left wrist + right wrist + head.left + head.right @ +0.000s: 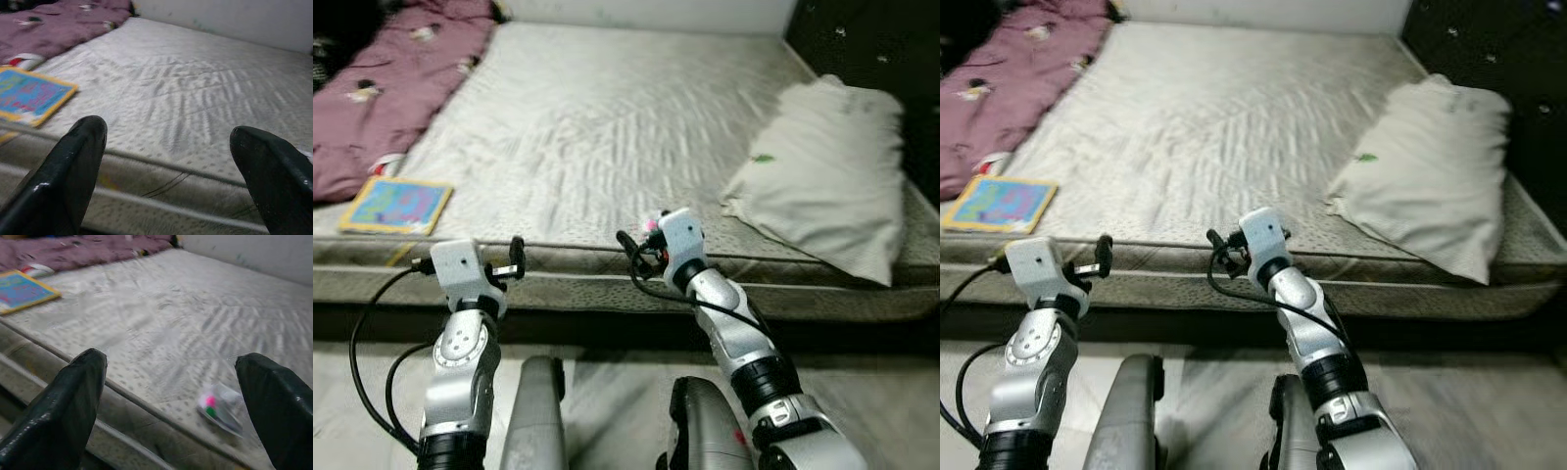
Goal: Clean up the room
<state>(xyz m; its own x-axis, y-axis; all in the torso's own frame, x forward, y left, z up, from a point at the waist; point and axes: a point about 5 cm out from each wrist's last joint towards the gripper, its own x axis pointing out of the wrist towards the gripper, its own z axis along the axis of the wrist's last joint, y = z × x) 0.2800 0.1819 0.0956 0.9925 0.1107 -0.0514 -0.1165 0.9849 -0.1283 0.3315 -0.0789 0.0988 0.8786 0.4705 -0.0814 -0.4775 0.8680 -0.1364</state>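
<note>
From the head views, a bare mattress [607, 127] is seen ahead, with a colourful book [396, 206] at its near left edge, a purple blanket [391, 78] far left and a pillow [832, 176] at right. Both arms are raised at the near edge. In the left wrist view, the left gripper [171, 161] is spread wide, nothing held. In the right wrist view, the right gripper [171, 391] is likewise released, a small plastic packet [220, 409] lying just beyond. Nothing looks gathered yet; the tidying is judged barely begun.

We see a bare grey patterned mattress [607, 127] carrying a maroon blanket [391, 78], a colourful flat picture book [396, 206], a cream pillow [832, 176] and a small clear plastic packet [222, 406] near its front edge.
</note>
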